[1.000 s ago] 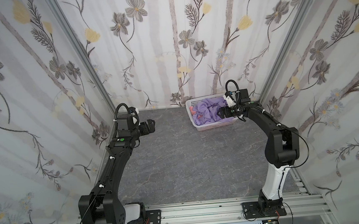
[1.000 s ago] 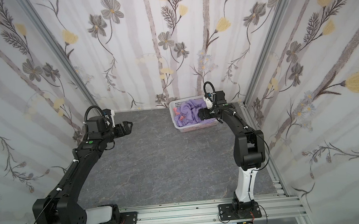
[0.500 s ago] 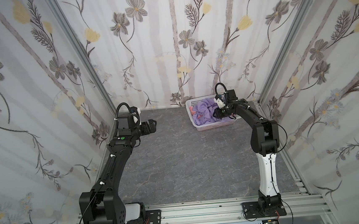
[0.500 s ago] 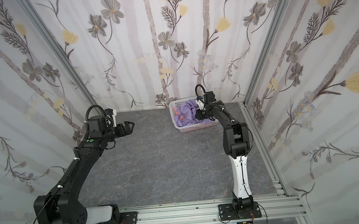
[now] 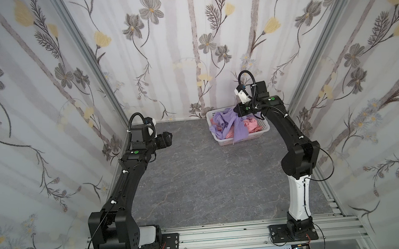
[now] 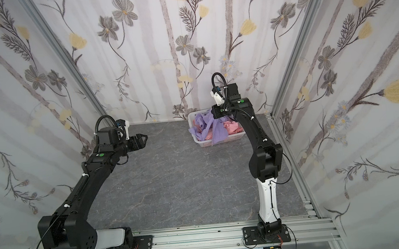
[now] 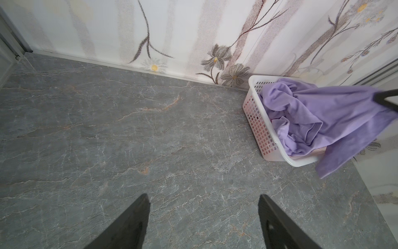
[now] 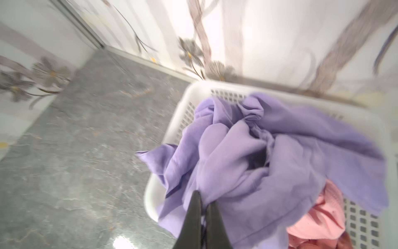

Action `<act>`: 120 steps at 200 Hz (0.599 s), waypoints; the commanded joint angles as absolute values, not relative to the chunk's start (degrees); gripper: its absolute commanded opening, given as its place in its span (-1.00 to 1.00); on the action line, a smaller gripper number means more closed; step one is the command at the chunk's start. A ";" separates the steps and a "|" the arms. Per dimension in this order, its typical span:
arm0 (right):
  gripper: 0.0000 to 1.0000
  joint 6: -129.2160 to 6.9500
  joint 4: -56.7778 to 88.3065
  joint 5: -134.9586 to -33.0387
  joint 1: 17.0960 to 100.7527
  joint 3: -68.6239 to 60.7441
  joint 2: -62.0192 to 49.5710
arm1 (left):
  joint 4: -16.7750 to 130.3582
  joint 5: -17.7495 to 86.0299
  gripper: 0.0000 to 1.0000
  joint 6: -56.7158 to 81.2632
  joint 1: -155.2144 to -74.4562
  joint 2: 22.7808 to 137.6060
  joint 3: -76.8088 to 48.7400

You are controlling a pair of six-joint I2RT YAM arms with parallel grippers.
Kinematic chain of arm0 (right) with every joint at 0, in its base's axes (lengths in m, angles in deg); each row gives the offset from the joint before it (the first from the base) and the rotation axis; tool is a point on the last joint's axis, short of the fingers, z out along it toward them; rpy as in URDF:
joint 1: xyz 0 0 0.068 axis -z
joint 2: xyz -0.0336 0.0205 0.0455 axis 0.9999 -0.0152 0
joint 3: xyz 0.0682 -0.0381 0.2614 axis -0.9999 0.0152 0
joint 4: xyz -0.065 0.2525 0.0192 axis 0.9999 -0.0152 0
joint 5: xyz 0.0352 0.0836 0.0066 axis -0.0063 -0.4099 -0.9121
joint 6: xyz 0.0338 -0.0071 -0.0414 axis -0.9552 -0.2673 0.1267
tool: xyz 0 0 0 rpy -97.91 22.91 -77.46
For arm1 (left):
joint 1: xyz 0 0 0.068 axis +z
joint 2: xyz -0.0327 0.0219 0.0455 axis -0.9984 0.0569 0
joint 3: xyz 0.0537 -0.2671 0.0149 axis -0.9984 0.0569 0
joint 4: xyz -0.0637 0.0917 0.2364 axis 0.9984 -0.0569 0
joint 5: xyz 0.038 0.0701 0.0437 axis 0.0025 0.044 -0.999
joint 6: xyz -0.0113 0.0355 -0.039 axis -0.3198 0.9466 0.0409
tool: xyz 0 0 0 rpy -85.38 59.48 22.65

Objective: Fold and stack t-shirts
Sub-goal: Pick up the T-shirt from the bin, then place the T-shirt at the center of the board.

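T-shirts are lying crumpled together in a white basket (image 5: 243, 139), which is sitting at about one o'clock on the table (image 5: 198, 178), close against the back wall (image 5: 176, 58). On top, the lavender t-shirt (image 5: 239, 129) is spreading over most of the pile, with one flap spilling over the basket's front wall toward six o'clock. The pink garment (image 5: 252, 125) is peeking out beneath it toward the three o'clock end.

Both are looking like light, limp cotton. They are likely to be sagging and stretching rather than keeping any shape, and dragging each other along where tangled. A pinch on a thick fold or hem is probably giving a surer hold than one thin layer.

Above the basket, the right gripper (image 8: 203, 200) is pinching a bunched fold of the lavender t-shirt, its jaws closed to a sliver with cloth between them, and the fabric is pulling taut from it. Around ten o'clock, the left gripper (image 7: 203, 195) is hovering over bare table with its jaws standing wide apart, holding and touching nothing, well apart from the basket.
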State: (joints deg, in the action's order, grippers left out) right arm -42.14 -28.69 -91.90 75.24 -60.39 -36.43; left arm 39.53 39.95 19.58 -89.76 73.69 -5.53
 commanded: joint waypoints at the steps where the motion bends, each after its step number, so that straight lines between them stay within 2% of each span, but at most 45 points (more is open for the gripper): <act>1: -1.00 -42.88 -28.79 -99.85 71.74 -64.55 -31.79 | 40.79 39.45 0.64 19.27 -89.99 74.05 -5.96; 32: -1.00 -41.87 -30.88 -108.44 62.62 -68.80 -27.19 | 40.31 38.41 0.67 19.53 -90.16 74.46 -6.37; 48: -1.00 -40.26 -32.44 -109.50 56.99 -69.22 -25.21 | 39.70 37.66 0.68 20.28 -90.10 74.55 -6.79; 83: -1.00 -36.90 -39.15 -106.45 48.72 -69.05 -22.94 | 36.79 34.22 0.69 22.82 -90.14 73.96 -8.64; 120: -1.00 -33.70 -43.15 -101.51 45.97 -66.62 -22.04 | 34.17 31.57 0.70 24.48 -90.10 73.07 -10.61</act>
State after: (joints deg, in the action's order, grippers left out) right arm -37.42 -40.41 -105.98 46.78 -68.39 -22.90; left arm 36.16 34.51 22.25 -90.11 73.95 -9.55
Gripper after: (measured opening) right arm 0.049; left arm 0.844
